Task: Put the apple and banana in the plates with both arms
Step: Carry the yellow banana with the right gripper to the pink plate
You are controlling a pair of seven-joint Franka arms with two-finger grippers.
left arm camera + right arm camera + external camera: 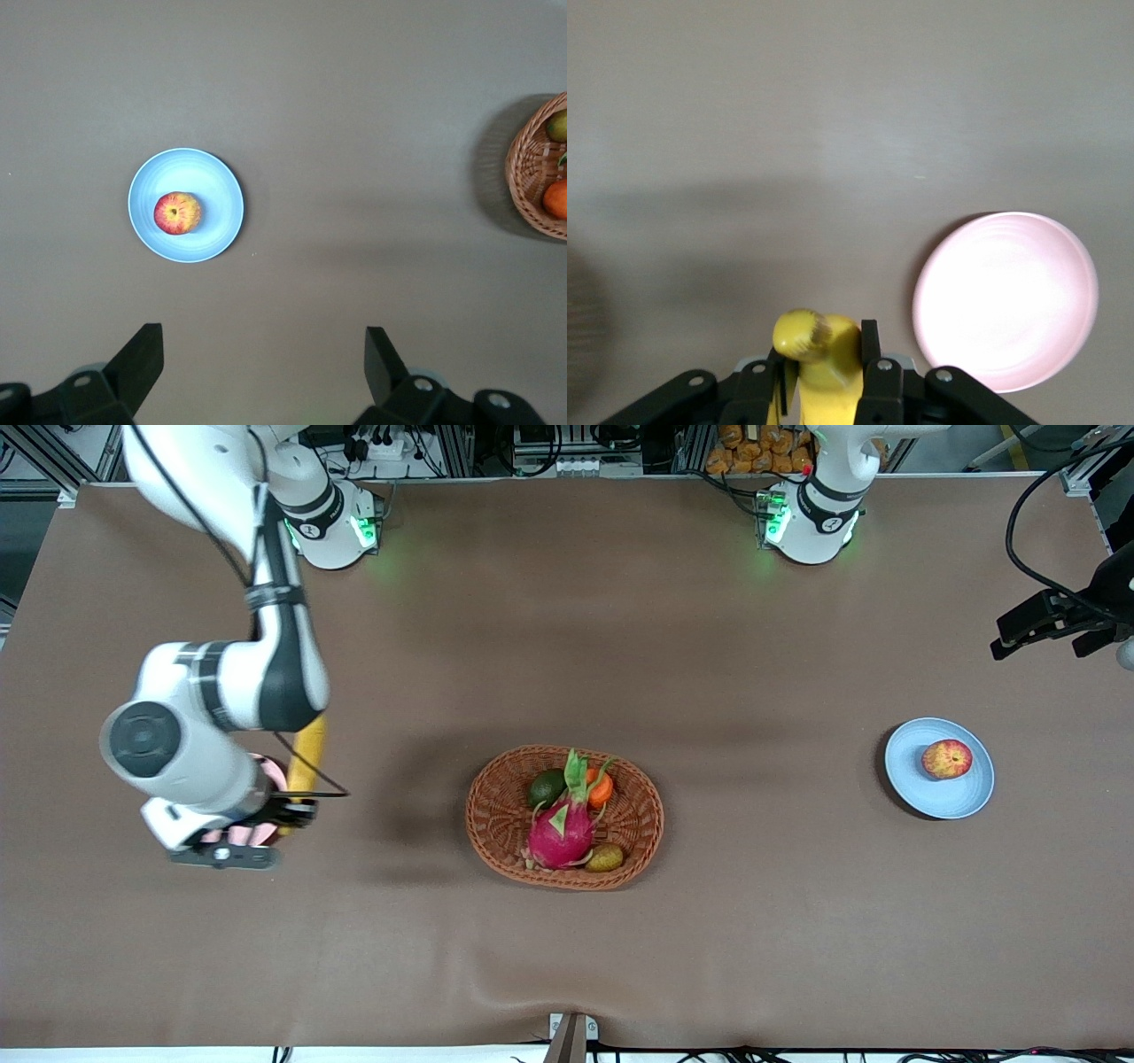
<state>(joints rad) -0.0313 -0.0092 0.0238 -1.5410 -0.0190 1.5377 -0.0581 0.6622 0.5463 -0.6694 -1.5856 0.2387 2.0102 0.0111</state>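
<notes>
The yellow banana point(819, 359), blunt brownish tip showing, is clamped between the closed fingers of the right gripper point(824, 372) in the air beside the pale pink plate point(1005, 301). The red-and-yellow apple point(946, 759) sits on the light blue plate point(961, 797). The left gripper point(264, 359) hovers open and empty above the table near that plate. The wicker basket point(496, 828) holds a dragon fruit point(560, 831).

Right arm reaches down from its base toward its own end of the table, elbow bent, wrist pointing down; right gripper point(824, 372) up in the air, fingers point(869, 347) clamped on the banana point(815, 350). Left arm pulled off to its table end, waiting; left gripper point(264, 363) held high, fingers point(142, 359) spread wide, nothing held.
</notes>
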